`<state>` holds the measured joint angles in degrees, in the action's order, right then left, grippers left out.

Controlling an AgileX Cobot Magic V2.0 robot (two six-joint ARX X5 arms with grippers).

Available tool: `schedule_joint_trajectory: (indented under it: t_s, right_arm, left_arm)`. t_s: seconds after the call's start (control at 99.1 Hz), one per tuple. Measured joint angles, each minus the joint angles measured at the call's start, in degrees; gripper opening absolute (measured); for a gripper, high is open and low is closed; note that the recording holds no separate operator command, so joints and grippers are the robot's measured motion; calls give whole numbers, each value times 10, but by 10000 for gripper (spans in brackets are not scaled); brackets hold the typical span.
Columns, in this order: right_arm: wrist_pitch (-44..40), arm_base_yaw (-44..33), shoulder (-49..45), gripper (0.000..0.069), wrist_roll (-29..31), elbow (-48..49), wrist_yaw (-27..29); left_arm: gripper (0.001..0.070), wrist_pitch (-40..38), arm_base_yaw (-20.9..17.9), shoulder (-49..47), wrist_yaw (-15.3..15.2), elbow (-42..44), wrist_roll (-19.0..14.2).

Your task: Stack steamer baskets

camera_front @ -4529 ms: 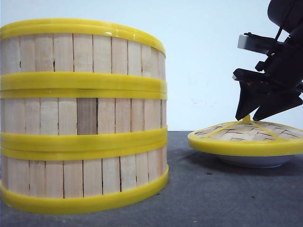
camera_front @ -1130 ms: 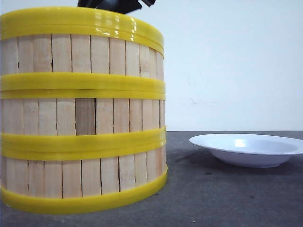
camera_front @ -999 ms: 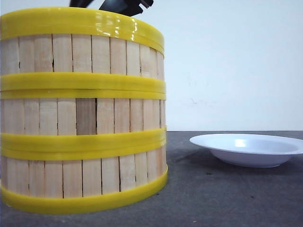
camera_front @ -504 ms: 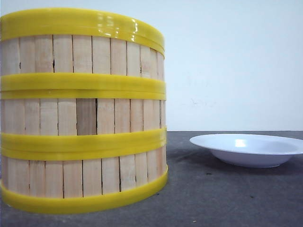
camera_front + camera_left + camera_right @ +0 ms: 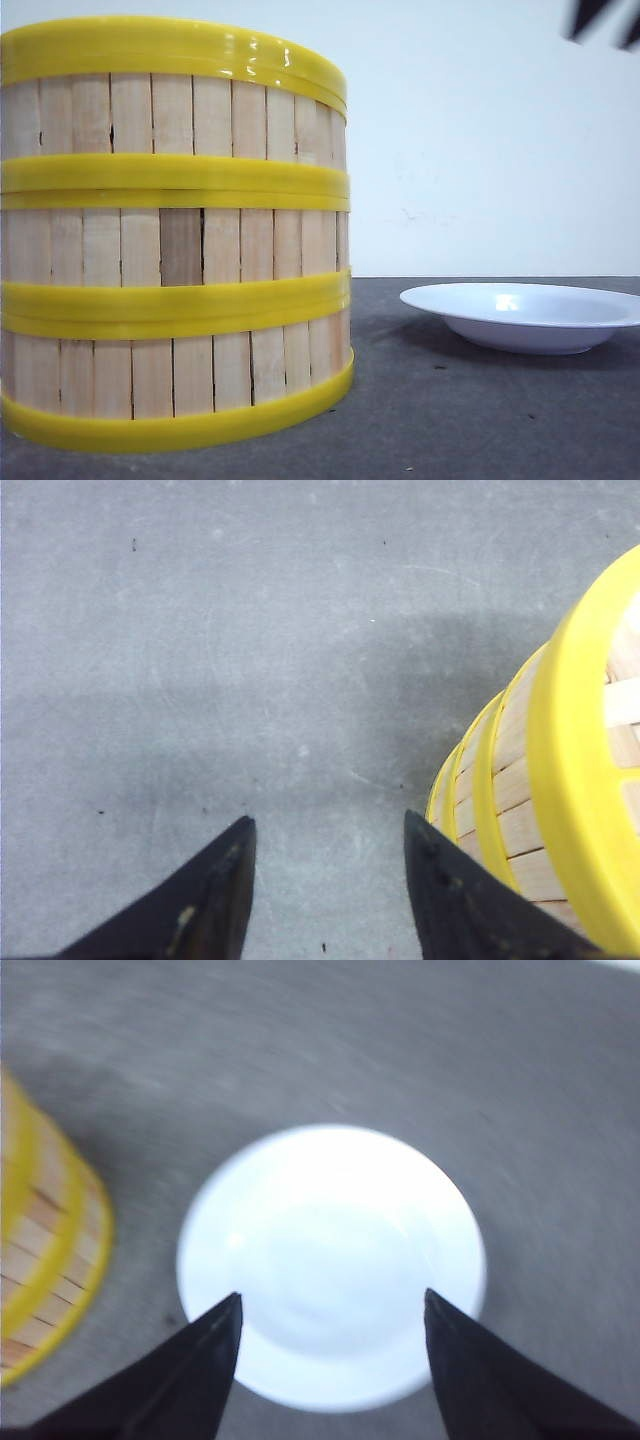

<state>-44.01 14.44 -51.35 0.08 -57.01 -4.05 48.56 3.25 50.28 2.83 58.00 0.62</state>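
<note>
The three stacked round steamer baskets (image 5: 175, 235) have walls of pale, matt vertical wooden slats with visible grain, one slat darker than the rest, bound by thick yellow plastic rims that are smooth and glossy, catching highlights along the top edge. The shallow round white plate (image 5: 525, 315) looks smooth and shiny, with a bright reflection inside. The dark grey desk (image 5: 470, 420) is matt and finely grained, slightly speckled. The black pointed jaws of the left gripper (image 5: 325, 880) look like matt plastic.
</note>
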Motion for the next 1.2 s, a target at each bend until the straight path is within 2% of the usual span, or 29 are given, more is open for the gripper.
schedule_joint_trajectory:
  t_s: [0.171, 0.373, 0.414, 0.454, 0.494, 0.545, 0.605, 0.696, 1.2]
  right_arm:
    - [-8, -34, 56, 349, 9, 60, -20]
    - [-16, -42, 70, 349, 17, 68, -20]
    - [-17, -42, 70, 349, 19, 68, -20]
    - [-16, -42, 70, 340, 22, 68, -20]
    - [-16, -42, 70, 297, 27, 68, -21]
    - [-17, -42, 70, 183, 30, 68, -22]
    - [-16, -42, 70, 75, 31, 68, -22]
    - [-18, -42, 70, 24, 33, 68, -22]
    - [-16, -42, 70, 8, 39, 68, -21]
  left_arm:
    - [277, 0, 0, 0, 0, 0, 0]
    - [275, 0, 0, 0, 0, 0, -1]
    - [259, 0, 0, 0, 0, 0, -1]
    - [207, 0, 0, 0, 0, 0, 0]
    - [127, 0, 0, 0, 0, 0, -1]
    - [59, 0, 0, 0, 0, 0, -2]
    - [29, -1, 0, 0, 0, 0, -2]
    - [18, -1, 0, 0, 0, 0, -2]
    - [17, -1, 0, 0, 0, 0, -2]
